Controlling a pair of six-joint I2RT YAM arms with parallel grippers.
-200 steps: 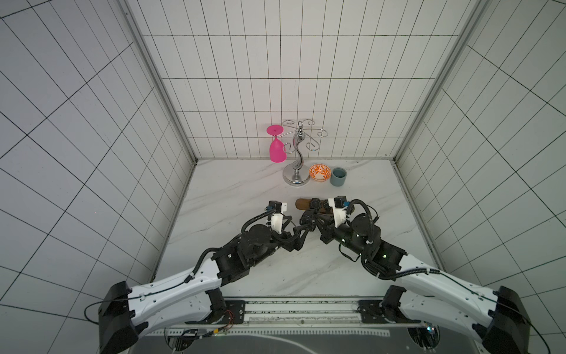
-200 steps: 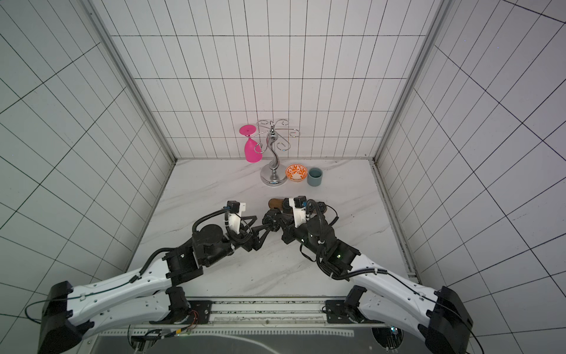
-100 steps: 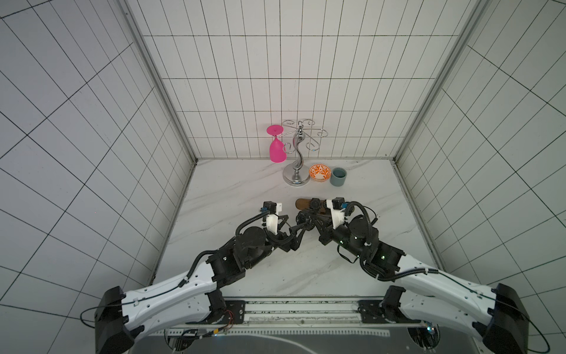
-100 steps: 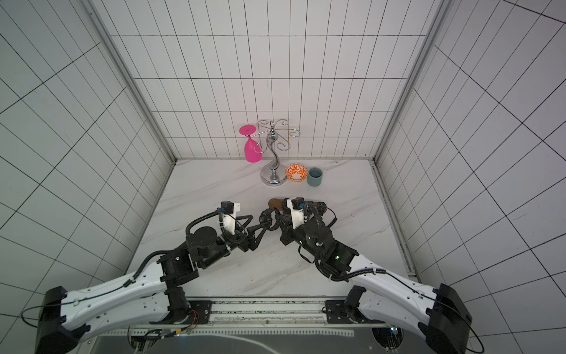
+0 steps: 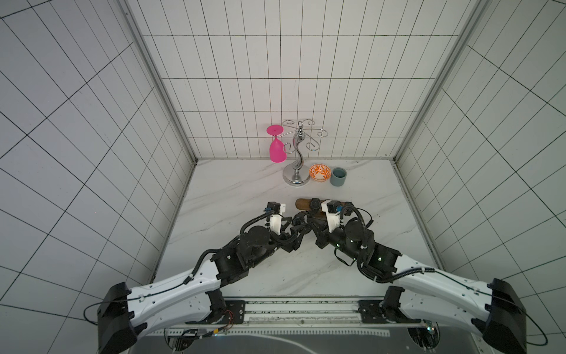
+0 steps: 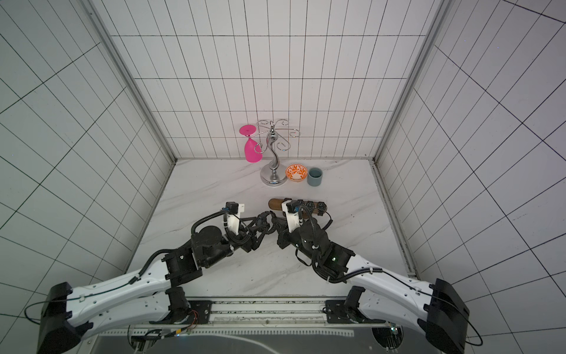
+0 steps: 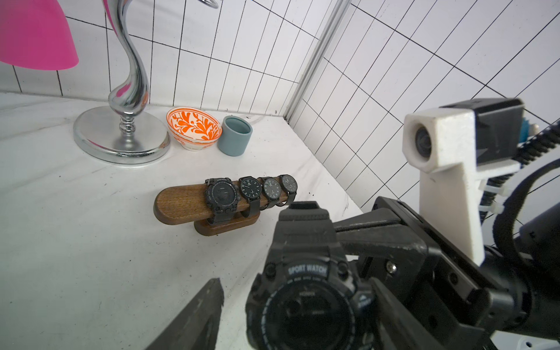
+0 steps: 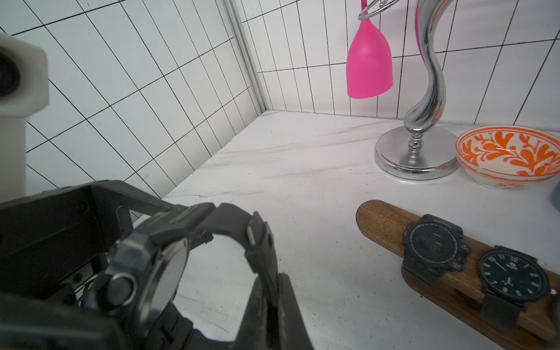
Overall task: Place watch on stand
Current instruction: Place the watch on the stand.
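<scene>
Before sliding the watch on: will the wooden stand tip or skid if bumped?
Probably tips endwise: the stand has a long bar overhanging a short base. Four watches crowd one end, so likely unbalanced. Smooth marbled table: may skid.

**Back of the table: rack, glass, bowl and cup**

A chrome rack (image 5: 295, 179) with curled arms stands upright on the white marble tabletop (image 5: 232, 196), near the white tiled back wall (image 5: 275, 76). A pink wine glass (image 5: 277, 151) hangs upside down from one arm, left of the stem in both top views. Just beside the rack's round base sits a small bowl (image 5: 319, 172) patterned orange and white. Next to the bowl is a blue-grey cup (image 5: 338, 177)
</scene>
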